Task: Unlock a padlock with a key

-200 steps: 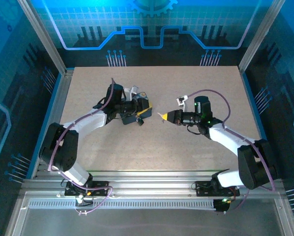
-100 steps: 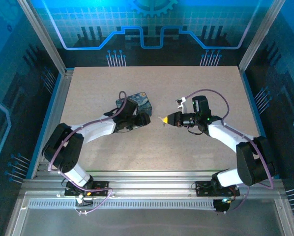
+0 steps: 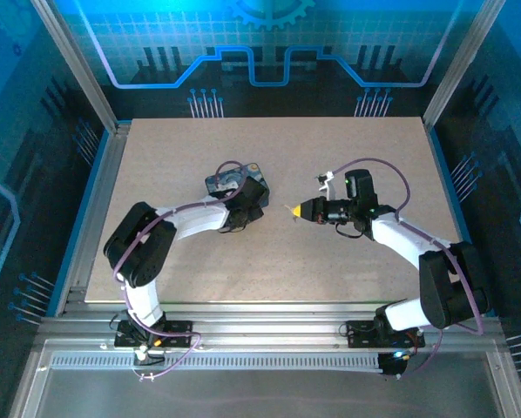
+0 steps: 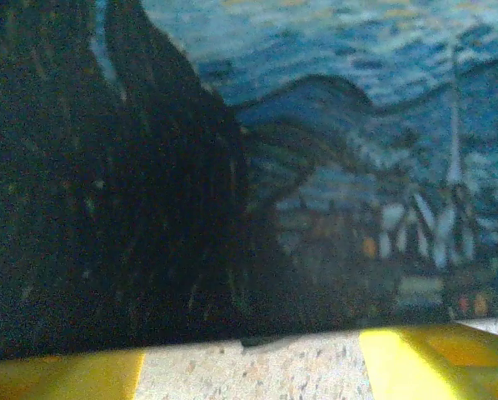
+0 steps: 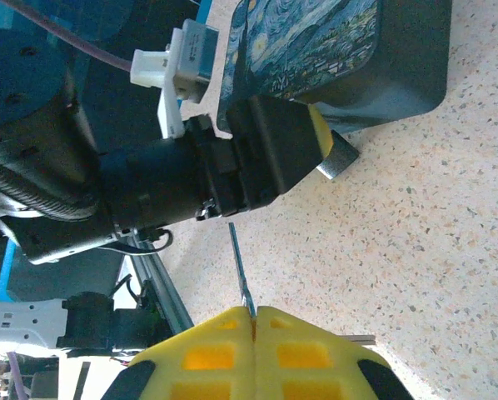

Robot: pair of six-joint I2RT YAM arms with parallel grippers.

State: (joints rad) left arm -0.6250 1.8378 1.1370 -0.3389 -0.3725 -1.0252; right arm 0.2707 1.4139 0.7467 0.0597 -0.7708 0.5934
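Key (image 5: 240, 268) tip-first toward blue tin (image 5: 316, 42)

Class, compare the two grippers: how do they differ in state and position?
The right gripper is shut on the key; the left gripper is open. The right gripper is apart from the tin; the left is close up to it. Both have yellow fingers.

You had a thin bare-metal key (image 5: 240, 269), a smooth painted tin (image 5: 311, 37), and a matt, speckled, stone-like worktop (image 5: 432, 242).
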